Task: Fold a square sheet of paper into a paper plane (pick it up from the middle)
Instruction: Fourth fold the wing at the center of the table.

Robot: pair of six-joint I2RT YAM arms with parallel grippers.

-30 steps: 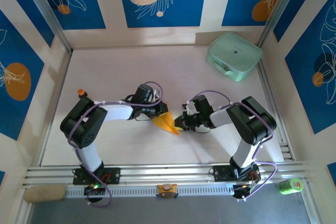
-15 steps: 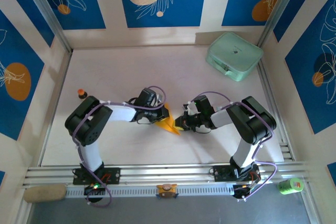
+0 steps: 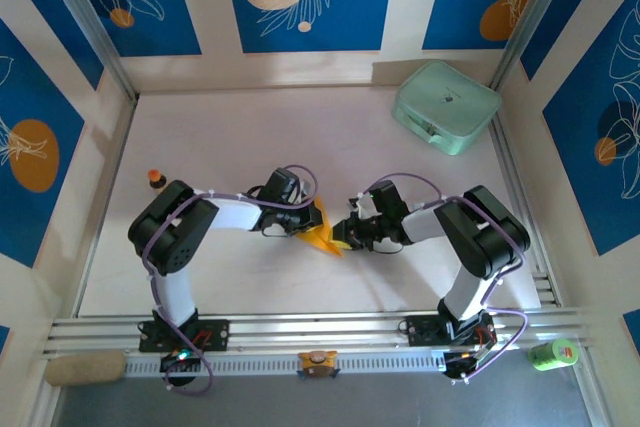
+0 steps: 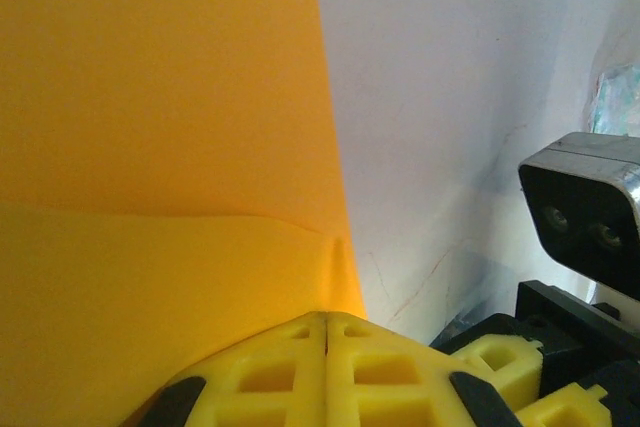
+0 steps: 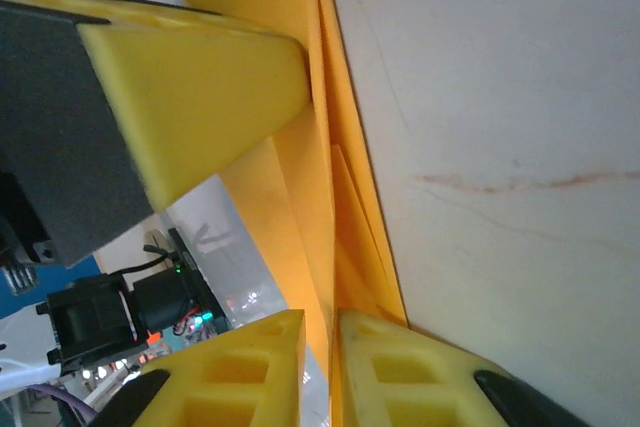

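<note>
- Top view: the two arms reach toward each other at the middle of the desk (image 3: 250, 127), and the folded sheet of paper (image 3: 322, 237) lies between their tips.
- The left gripper (image 3: 308, 219) is at the paper's upper left edge and the right gripper (image 3: 343, 234) at its right edge, with the paper's point aimed toward the near side.
- A mint-green case (image 3: 445, 105) sits well apart at the far right corner, and a small orange-capped bottle (image 3: 155, 178) stands near the left edge.
- Left wrist view: the left gripper (image 4: 326, 319) has its yellow fingers pressed together with no gap, clamped on the orange paper (image 4: 150, 147) where a crease runs into them.
- The paper spreads up and to the left over the pale desk (image 4: 440, 97), and the other arm's camera housing (image 4: 585, 207) is close on the right.
- Right wrist view: the right gripper (image 5: 320, 322) has its fingers a sliver apart, with the paper's (image 5: 300, 207) layered folded edge running up between them.
- I cannot tell whether those fingers pinch the paper.
- One yellow finger (image 5: 200, 77) of the left gripper presses against the paper from the upper left, and the paper's long edge rests against the desk (image 5: 500, 97).
</note>
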